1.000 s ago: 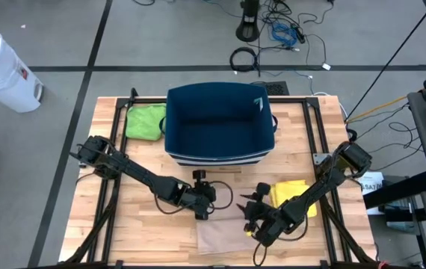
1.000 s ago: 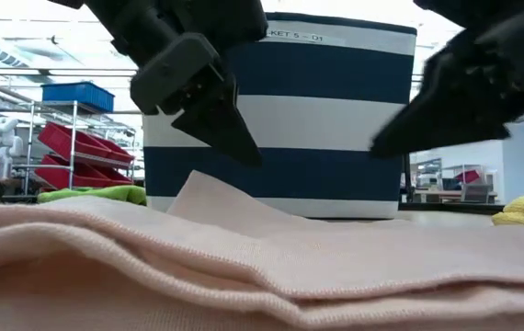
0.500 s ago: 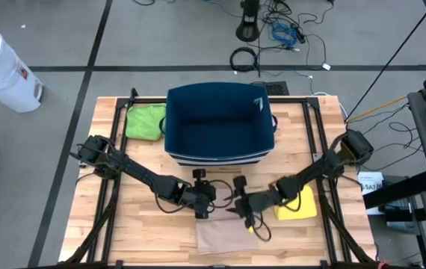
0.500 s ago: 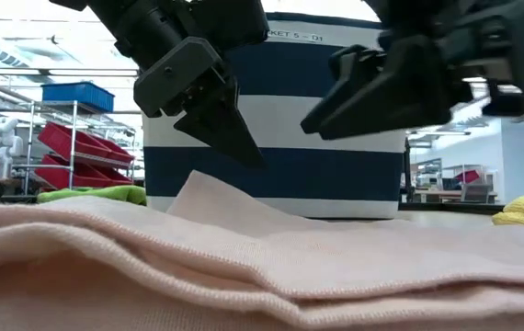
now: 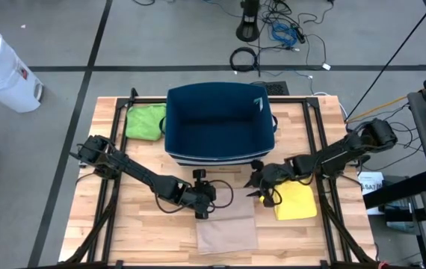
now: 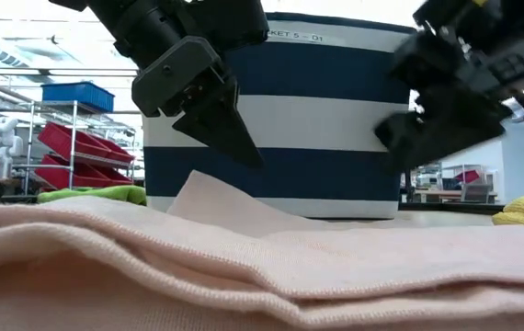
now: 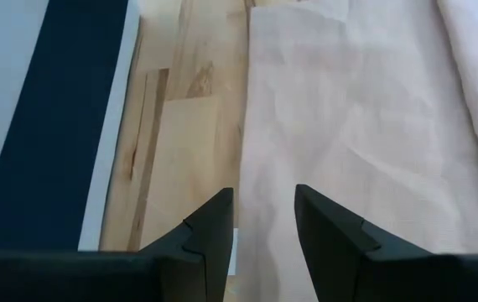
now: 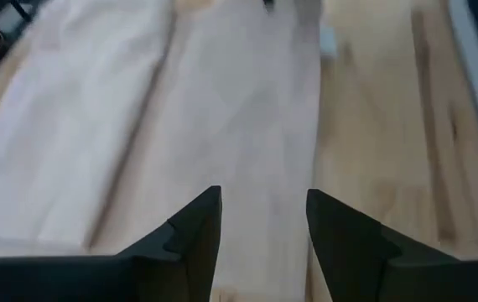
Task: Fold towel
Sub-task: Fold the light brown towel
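Observation:
A pale pink towel lies folded flat on the wooden table near the front edge. The low view shows it in several layers, with one corner standing up. My left gripper hangs open just above the towel's far left part, its fingertips clear of the raised corner. Above the towel's far right corner, my right gripper is open with nothing between its fingers; it slants down over the cloth.
A dark blue basket with white stripes stands just beyond the towel. A green cloth lies to the basket's left. A yellow cloth lies to the towel's right, under my right arm. Black rails run along both table sides.
My right gripper has swung from the towel's near right side toward the far edge, close to the basket, turning as it went and staying open. The towel lies as before.

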Controlling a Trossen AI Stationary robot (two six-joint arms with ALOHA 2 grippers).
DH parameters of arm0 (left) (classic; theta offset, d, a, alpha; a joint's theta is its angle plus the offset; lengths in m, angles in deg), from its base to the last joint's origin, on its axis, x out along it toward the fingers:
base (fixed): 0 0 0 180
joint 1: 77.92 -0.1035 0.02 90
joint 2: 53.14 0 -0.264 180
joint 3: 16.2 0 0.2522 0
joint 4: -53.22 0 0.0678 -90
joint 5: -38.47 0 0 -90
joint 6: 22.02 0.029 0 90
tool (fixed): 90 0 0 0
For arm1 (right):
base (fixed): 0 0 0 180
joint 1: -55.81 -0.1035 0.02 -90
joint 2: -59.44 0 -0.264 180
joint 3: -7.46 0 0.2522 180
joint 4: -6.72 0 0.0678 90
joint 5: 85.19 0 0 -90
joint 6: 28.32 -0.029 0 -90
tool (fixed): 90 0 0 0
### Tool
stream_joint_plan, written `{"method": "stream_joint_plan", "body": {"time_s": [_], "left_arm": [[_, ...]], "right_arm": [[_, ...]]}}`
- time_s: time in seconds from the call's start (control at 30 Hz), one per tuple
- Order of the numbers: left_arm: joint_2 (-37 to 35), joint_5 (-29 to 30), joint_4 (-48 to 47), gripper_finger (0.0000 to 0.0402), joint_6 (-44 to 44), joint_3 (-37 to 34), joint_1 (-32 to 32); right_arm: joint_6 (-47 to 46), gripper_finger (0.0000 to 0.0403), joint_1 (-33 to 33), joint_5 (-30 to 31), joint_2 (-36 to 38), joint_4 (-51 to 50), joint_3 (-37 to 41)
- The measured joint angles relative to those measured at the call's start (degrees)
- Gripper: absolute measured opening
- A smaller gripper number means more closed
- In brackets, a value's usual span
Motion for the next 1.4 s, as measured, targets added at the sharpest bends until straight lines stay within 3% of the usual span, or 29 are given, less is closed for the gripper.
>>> {"method": "stream_joint_plan", "body": {"time_s": [0.27, 0.5, 0.93, 1.07, 1.27, 1.4], "left_arm": [[0.0, 0.0, 0.1, 0.0135, 0.1, 0.0, 0.0], [0.0, -0.4, 0.1, 0.0135, -1.2, 0.0, 0.0], [0.0, -3.0, 0.1, 0.0135, -1.4, 0.0, 0.0], [0.0, -3.0, 0.1, 0.0135, -1.3, 0.0, 0.0], [0.0, -2.3, 0.0, 0.0135, -0.7, 0.0, 0.0], [0.0, -0.4, 0.0, 0.0135, 0.3, 0.0, 0.0]], "right_arm": [[-5.7, 0.0164, 0.0, 2.4, 0.0, 8.0, 7.7], [-6.8, 0.0164, 0.0, 3.1, -0.5, 11.2, 9.2], [-5.2, 0.0162, 0.4, 3.1, -11.4, 20.4, 9.1], [-5.0, 0.0130, 0.2, 3.2, -12.2, 20.3, 9.1], [-4.2, 0.0022, -1.2, 2.7, -13.0, 21.9, 9.1], [-3.4, 0.0009, -1.7, -0.6, -13.1, 24.8, 9.2]]}}
